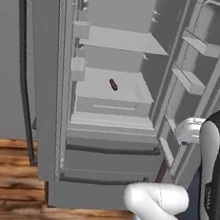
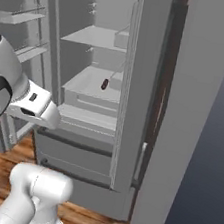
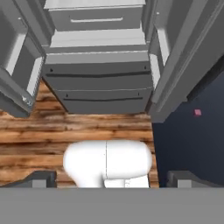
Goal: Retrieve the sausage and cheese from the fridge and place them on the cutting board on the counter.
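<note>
Gripper (image 3: 111,181) jaws wide, holding nothing
Fingertips (image 3: 41,179) cut off low; fridge (image 1: 111,147) open, sausage (image 1: 113,85) probably on its shelf

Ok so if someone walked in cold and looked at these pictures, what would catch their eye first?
Most likely the fridge, standing with both upper doors swung wide and its pale shelves nearly bare. Next, the sausage, a small dark piece lying alone on the lower shelf above the inner drawer. In the hand view, the open gripper hangs over the wooden floor in front of the fridge's two lower drawers.
</note>
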{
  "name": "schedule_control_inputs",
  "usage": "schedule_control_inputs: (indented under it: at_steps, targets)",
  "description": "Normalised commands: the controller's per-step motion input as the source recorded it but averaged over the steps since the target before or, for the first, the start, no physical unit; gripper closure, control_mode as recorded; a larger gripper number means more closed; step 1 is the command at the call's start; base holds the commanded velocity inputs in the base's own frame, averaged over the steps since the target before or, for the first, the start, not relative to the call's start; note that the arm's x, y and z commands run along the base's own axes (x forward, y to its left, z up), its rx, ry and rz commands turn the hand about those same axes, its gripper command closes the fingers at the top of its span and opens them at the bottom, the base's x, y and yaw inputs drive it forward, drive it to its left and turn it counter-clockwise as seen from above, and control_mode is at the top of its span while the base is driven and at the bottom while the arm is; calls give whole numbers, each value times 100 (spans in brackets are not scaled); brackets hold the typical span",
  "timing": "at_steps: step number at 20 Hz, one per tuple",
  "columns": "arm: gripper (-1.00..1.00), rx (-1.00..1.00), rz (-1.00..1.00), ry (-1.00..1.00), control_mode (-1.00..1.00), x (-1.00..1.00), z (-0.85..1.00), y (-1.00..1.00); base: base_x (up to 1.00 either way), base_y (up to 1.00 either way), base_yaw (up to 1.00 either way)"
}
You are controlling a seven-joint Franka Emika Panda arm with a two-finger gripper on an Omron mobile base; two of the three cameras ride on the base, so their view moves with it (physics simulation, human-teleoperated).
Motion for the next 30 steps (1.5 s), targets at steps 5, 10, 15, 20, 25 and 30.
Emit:
schedule_control_inputs:
  at_steps: [5,10,15,20,25,30]
  targets:
    - [-100,0,0,0,100,0,0,0,66,32,-12]
    - [-100,0,0,0,100,0,0,0,70,28,-9]
    - [-100,0,0,0,100,0,0,0,67,14,-5]
    - [-100,0,0,0,100,0,0,0,75,33,-1]
    - [-100,-1,0,2,-100,10,-16,11,49,38,0]
    - [-100,-8,7,27,-100,58,-67,34,0,0,0]
